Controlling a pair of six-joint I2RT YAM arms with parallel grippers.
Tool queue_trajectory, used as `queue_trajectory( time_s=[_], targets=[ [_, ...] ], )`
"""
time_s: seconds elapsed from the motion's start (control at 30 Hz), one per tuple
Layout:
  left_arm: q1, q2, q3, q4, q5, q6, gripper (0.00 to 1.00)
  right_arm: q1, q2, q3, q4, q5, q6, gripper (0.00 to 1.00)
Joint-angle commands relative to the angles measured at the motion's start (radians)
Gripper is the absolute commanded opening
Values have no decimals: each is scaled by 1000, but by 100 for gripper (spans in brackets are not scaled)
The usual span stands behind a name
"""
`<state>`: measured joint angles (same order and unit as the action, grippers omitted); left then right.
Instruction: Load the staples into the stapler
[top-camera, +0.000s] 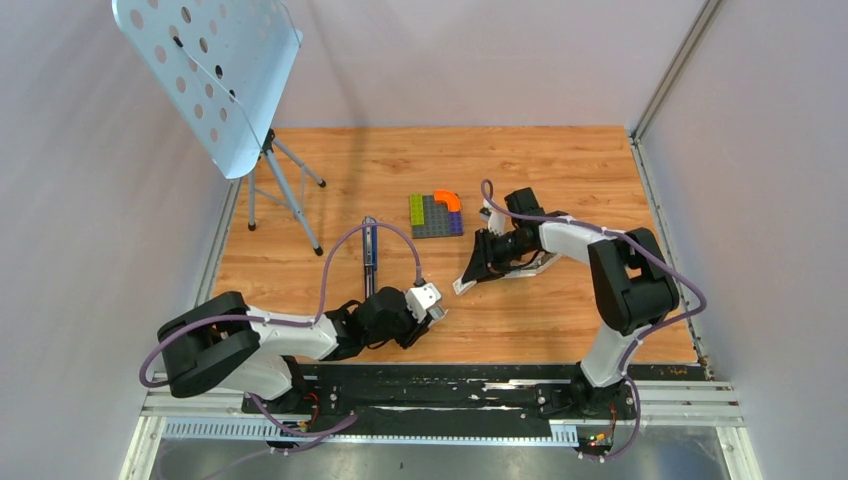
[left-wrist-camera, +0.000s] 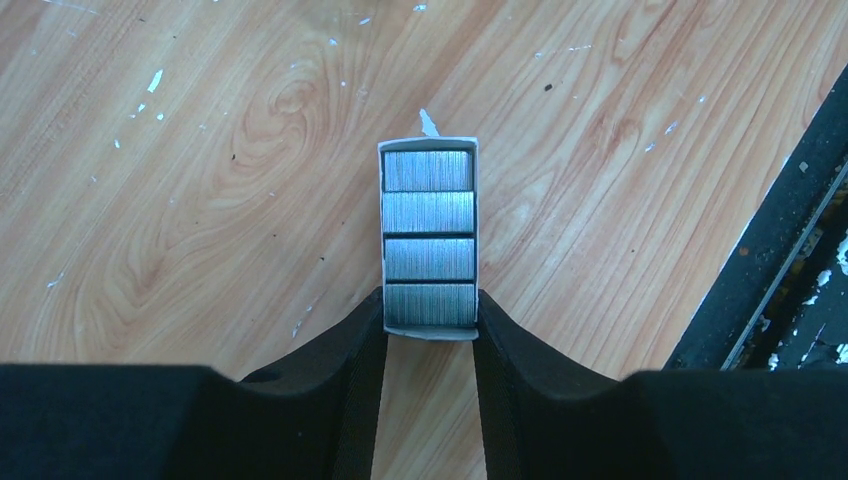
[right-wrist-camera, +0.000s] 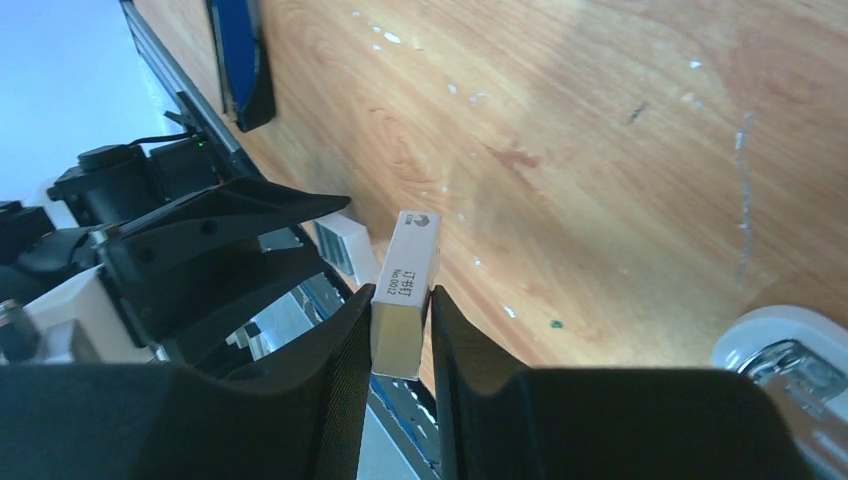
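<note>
Two grips here: left gripper (left-wrist-camera: 430, 312) clamped on the open tray (left-wrist-camera: 428, 144) of grey staples (left-wrist-camera: 428, 235) close to the tabletop's (top-camera: 560, 320) near edge, right gripper (right-wrist-camera: 400, 315) pinching the printed box sleeve (right-wrist-camera: 412, 260), blue stapler (top-camera: 370, 245) lying flat left of centre.

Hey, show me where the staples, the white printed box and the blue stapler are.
staples (left-wrist-camera: 429, 212), left wrist view, on the second grey strip from the far end.
white printed box (right-wrist-camera: 405, 290), right wrist view, on its printed face.
blue stapler (top-camera: 370, 250), top external view, on the middle of its body.
</note>
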<state>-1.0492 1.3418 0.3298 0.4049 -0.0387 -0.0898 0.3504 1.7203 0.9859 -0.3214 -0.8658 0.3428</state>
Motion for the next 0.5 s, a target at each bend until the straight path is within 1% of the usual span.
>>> queue_trajectory(
  time_s=[0.0,0.07,0.2,0.3,0.4,0.47],
  targets=[
    [0,15,23,34,-14,-19,39,-5,61,29,-8,31,-30,31],
    [1,9,25,29,-15,-22,43,-3,72,35,-8,37,-35,33],
    [1,-45,31,-4,-38,-27,52,-2,67,56,-38,80,-41,43],
    [1,-94,50,-57,-76,-33,57,-3,50,88,-108,155,-66,56],
    [1,-135,85,-126,-181,-68,58,-3,23,116,-170,221,-82,64],
    [2,-157,118,-193,-268,-121,58,-1,-8,129,-203,261,-83,66]
  ],
)
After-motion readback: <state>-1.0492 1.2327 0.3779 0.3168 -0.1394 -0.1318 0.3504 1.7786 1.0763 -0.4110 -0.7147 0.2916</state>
